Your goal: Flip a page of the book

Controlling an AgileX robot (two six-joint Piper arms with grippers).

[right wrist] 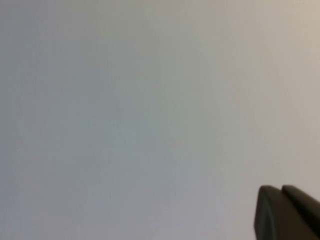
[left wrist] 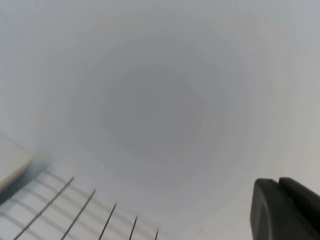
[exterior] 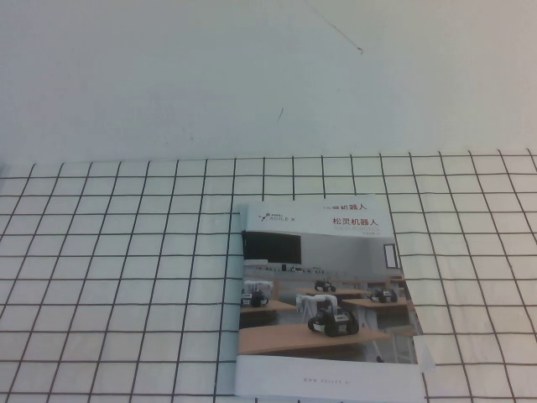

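Thin glossy booklet (exterior: pixel 323 294), cover photo of small robots on classroom desks with an orange Chinese title, lies shut and flat on the white, black-gridded worktop (exterior: pixel 117 277), right of centre at the near edge, its front leaf (exterior: pixel 327 336) up; a second booklet's top edge (exterior: pixel 348 204) with the same title peeks out beyond it. Neither arm enters the high view. Left pincer (left wrist: pixel 287 210) shows only as a dark tip in its wrist view, over pale surface near grid lines, state cannot be told; right pincer (right wrist: pixel 287 212), likewise a dark tip against blank pale surface, is clenched on nothing
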